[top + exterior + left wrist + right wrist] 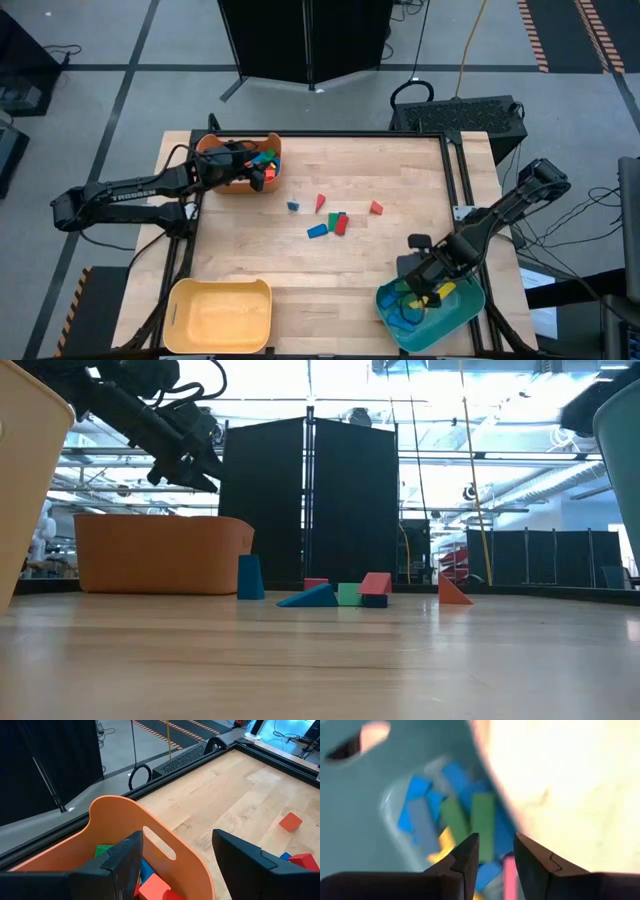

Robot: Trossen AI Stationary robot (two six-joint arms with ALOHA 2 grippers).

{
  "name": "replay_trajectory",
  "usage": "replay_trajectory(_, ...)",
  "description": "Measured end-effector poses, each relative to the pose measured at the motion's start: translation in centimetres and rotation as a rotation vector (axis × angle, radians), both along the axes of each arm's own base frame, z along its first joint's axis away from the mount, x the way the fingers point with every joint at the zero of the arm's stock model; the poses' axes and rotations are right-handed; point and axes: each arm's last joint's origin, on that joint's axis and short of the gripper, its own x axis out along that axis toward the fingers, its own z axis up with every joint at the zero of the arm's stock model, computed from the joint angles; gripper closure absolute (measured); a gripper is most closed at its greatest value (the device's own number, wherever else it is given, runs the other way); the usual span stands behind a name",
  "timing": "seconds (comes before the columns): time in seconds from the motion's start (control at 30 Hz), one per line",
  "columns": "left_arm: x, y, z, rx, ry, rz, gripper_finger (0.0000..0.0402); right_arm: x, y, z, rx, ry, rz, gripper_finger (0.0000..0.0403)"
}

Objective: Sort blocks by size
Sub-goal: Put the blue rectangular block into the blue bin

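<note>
Several loose blocks sit mid-table: a blue one (293,206), a red wedge (320,202), a red one (376,208), and a close group of blue (317,231), green (333,222) and red (342,224). My left gripper (177,837) hovers open over the orange bin (240,160) at the far left, which holds several blocks (152,887). My right gripper (496,842) points down over the teal bin (470,305) at the near right. Its fingers stand slightly apart with nothing between them. Blue, green and yellow blocks (482,825) lie in that bin.
A yellow bin (220,315) stands at the near left corner. A dark frame rail (455,170) runs along the table's right edge. Bare wood lies between the loose blocks and the near bins.
</note>
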Motion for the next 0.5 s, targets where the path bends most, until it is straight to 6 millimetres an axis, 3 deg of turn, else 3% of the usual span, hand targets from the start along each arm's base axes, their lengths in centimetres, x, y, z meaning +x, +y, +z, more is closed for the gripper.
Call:
replay_trajectory(0.3, 0.0, 0.0, 0.0, -0.001, 0.002, 0.0, 0.0162, 2.8, -3.1, 1.8, -0.166, -0.164, -0.037, 0.0293)
replay_trajectory(0.5, 0.0, 0.0, 0.0, -0.002, 0.004, 0.0, 0.0162, 4.5, -5.8, 2.0, -0.293, -0.247, -0.189, 0.0293)
